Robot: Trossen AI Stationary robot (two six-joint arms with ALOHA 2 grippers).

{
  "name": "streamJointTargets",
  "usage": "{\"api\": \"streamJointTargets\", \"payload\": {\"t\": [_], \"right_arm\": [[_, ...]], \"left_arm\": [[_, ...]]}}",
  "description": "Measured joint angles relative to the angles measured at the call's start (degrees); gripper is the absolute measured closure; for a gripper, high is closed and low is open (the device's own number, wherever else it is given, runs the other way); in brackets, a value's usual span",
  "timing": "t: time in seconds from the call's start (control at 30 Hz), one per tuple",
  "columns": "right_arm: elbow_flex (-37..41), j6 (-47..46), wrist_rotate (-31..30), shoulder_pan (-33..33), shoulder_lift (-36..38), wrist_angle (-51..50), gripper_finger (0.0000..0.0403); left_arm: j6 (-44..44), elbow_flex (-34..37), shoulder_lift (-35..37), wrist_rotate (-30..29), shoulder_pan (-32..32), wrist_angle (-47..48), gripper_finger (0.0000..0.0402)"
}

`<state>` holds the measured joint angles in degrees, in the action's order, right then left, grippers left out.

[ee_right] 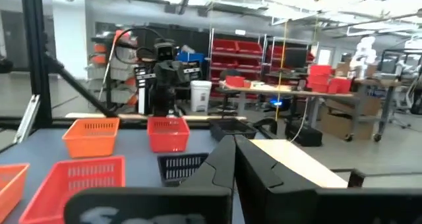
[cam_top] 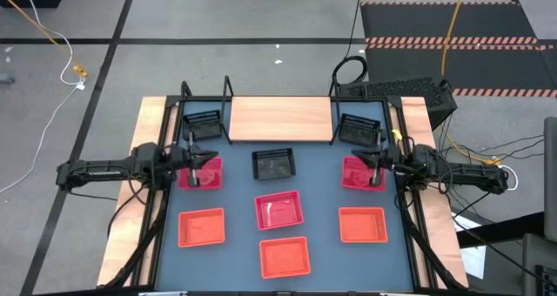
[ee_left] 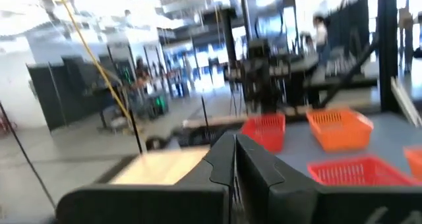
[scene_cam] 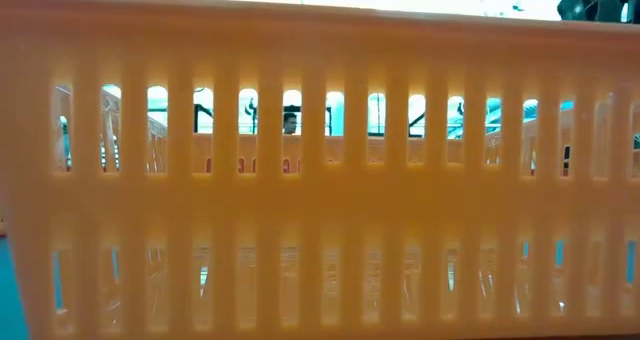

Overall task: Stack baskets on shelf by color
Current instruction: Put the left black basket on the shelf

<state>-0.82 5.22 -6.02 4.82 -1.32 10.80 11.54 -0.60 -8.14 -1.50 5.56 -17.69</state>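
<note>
A blue-grey counter (cam_top: 318, 196) in an open workshop carries nine baskets, and the shelf (cam_top: 280, 119) stands bare at its far edge, so nothing is stacked yet. Taking the shelf as the mark: one black basket (cam_top: 202, 127) sits just left of the plank, another (cam_top: 359, 128) just right, a third (cam_top: 273, 164) just in front. Pink-red and orange ones lie farther forward. The left gripper (cam_top: 193, 169) hangs over the pink-red basket (cam_top: 201, 173) front-left of the shelf, fingers (ee_left: 224, 163) pressed together, holding nothing. The right gripper (cam_top: 376, 168) mirrors it over the pink-red basket (cam_top: 360, 173) front-right, fingers (ee_right: 223, 159) shut and empty. Each basket lies directly under its gripper, so each arm is equally near its own; I judge either must spread its fingers before dropping onto a rim.
</note>
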Motion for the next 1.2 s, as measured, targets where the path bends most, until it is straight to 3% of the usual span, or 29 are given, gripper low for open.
{"api": "streamJointTargets", "payload": {"t": [0.2, 0.33, 0.47, 0.73, 0.83, 1.03, 1.2], "right_arm": [[0.0, 0.1, 0.4, 0.0, 0.0, 7.9, 0.0402], [0.0, 0.0, 4.3, 0.0, 0.0, 11.7, 0.0390], [0.0, -2.5, 6.9, 0.0, 0.0, 12.3, 0.0349], [0.0, -25.0, 26.6, 0.0, 0.0, 13.0, 0.0254], [0.0, -30.4, 29.9, -0.1, 0.0, 12.6, 0.0241], [0.0, -30.1, 27.6, -0.5, -1.3, 12.5, 0.0244], [0.0, -29.2, 21.9, -3.8, -5.5, 12.5, 0.0247]], "left_arm": [[-4.6, 0.0, 0.0, 0.0, 0.0, -6.7, 0.0382], [-10.3, 0.0, -0.7, -1.2, -0.1, -5.1, 0.0382], [-11.2, -0.8, -1.9, -4.4, 0.0, 0.4, 0.0376], [-15.7, -9.7, -7.8, -5.0, -4.1, 9.7, 0.0303], [-13.5, -15.3, -10.3, -6.4, -7.1, 16.5, 0.0275], [-12.2, -24.8, -17.0, -15.5, -9.3, 34.7, 0.0249], [-12.0, -27.2, -22.5, -21.5, -8.6, 42.0, 0.0247]]}}
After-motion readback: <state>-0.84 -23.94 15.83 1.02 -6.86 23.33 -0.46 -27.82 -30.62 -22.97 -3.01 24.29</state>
